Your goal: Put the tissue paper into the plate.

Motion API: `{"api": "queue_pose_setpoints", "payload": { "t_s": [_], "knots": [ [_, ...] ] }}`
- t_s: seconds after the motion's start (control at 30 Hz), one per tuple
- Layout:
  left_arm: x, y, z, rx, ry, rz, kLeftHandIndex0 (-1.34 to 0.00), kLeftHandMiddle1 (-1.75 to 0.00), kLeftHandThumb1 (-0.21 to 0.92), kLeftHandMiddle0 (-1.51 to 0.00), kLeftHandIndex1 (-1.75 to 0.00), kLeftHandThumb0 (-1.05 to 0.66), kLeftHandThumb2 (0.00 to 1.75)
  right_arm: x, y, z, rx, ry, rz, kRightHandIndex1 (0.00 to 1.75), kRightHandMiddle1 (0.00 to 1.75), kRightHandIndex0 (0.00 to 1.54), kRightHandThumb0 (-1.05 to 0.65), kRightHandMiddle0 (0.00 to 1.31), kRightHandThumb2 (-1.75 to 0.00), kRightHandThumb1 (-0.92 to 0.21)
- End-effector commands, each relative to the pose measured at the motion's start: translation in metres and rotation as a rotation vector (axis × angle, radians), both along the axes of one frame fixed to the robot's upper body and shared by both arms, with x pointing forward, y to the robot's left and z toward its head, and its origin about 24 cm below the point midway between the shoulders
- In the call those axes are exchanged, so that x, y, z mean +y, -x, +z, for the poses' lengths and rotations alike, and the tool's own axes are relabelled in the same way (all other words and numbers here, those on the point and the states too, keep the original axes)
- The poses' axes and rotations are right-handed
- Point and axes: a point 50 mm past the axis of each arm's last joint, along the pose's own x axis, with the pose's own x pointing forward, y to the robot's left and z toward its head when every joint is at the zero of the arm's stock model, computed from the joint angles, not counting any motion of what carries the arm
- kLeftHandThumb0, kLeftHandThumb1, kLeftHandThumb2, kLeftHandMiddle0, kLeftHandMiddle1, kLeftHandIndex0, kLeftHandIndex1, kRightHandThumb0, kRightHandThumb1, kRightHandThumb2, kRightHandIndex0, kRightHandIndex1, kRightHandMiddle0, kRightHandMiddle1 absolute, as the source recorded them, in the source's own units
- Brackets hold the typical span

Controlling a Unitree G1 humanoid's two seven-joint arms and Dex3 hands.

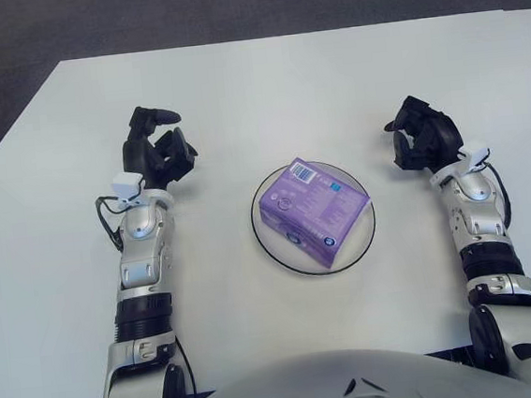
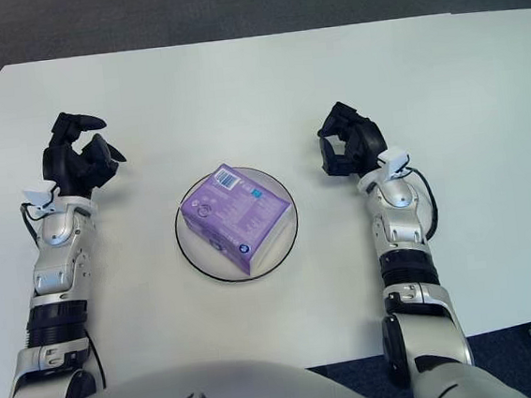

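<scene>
A purple pack of tissue paper [image 1: 313, 205] lies inside the round plate [image 1: 270, 241] at the middle of the white table. My left hand [image 1: 157, 145] shows to the left of the plate, well apart from it, fingers relaxed and holding nothing. My right hand [image 1: 421, 134] shows to the right of the plate, also apart from it, fingers loosely curled and empty.
The white table [image 1: 264, 86] stretches far behind the plate. Its front edge runs near my body, and dark floor lies beyond the far and left edges.
</scene>
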Motion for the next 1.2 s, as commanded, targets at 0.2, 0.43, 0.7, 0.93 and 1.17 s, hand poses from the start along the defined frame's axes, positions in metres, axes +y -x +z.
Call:
{"api": "queue_pose_setpoints", "payload": {
  "t_s": [0.2, 0.43, 0.7, 0.93, 1.17],
  "knots": [
    [-0.014, 0.028, -0.061, 0.150, 0.154, 0.014, -0.50, -1.75, 0.47, -1.26, -1.75, -0.44, 1.13, 0.007, 0.034, -0.067, 0.235, -0.152, 0.022, 1.75, 1.75, 1.27, -0.45, 0.54, -1.20, -0.41],
    [-0.018, 0.031, -0.073, 0.187, 0.209, 0.002, -0.50, -1.75, 0.46, -1.29, -1.75, -0.44, 1.13, 0.006, 0.033, -0.067, 0.267, -0.142, 0.041, 1.75, 1.75, 1.27, -0.45, 0.54, -1.20, -0.41],
    [-0.019, 0.032, -0.086, 0.239, 0.274, -0.026, -0.51, -1.75, 0.45, -1.32, -1.75, -0.44, 1.15, 0.005, 0.033, -0.067, 0.289, -0.129, 0.047, 1.75, 1.75, 1.26, -0.45, 0.53, -1.19, -0.42],
    [-0.022, 0.033, -0.092, 0.278, 0.314, -0.023, -0.52, -1.75, 0.44, -1.32, -1.75, -0.44, 1.17, 0.004, 0.033, -0.066, 0.293, -0.122, 0.044, 1.75, 1.75, 1.25, -0.45, 0.53, -1.19, -0.42],
    [-0.023, 0.034, -0.097, 0.315, 0.334, -0.016, -0.52, -1.75, 0.43, -1.30, -1.75, -0.44, 1.17, 0.004, 0.033, -0.066, 0.295, -0.121, 0.039, 1.75, 1.75, 1.25, -0.45, 0.53, -1.19, -0.42]
  ]
}}
